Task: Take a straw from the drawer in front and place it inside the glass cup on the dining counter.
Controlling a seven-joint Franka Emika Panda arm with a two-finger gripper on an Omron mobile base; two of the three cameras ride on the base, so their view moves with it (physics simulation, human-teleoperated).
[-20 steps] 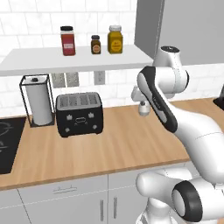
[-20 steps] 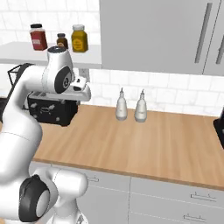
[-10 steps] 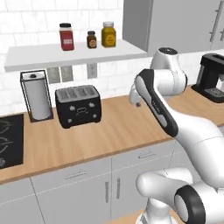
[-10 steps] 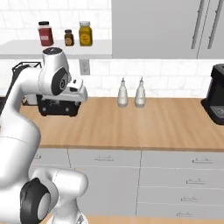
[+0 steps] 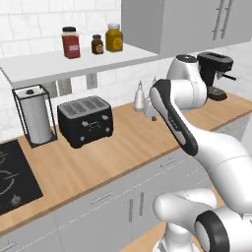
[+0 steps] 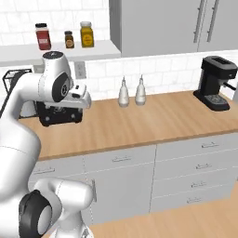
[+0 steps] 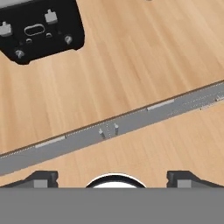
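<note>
My gripper (image 7: pixel 113 178) is open in the hand view, its two dark fingertips (image 7: pixel 41 177) far apart with nothing between them. It looks down from high over a wooden worktop (image 7: pixel 144 57) and the grey cabinet fronts (image 7: pixel 131 122) below its edge. Shut drawer fronts (image 6: pixel 122 162) with slim bar handles run under that worktop; I cannot tell which one is the task's drawer. The hand (image 6: pixel 78 96) hangs in front of the black toaster (image 6: pixel 58 116). The straw, the glass cup and the dining counter are out of view.
On the worktop stand a toaster (image 5: pixel 86 120), a paper-towel holder (image 5: pixel 33 115), two bottles with thin pouring spouts and a black coffee machine (image 6: pixel 214 83). A shelf (image 5: pixel 64 61) holds three jars. A black hob (image 5: pixel 12 179) lies at the left. Wall cabinets (image 6: pixel 158 25) hang above.
The whole picture has shifted: the base has backed away from the worktop, bringing the coffee machine and the lower cabinet fronts into sight. The arm keeps its pose.
</note>
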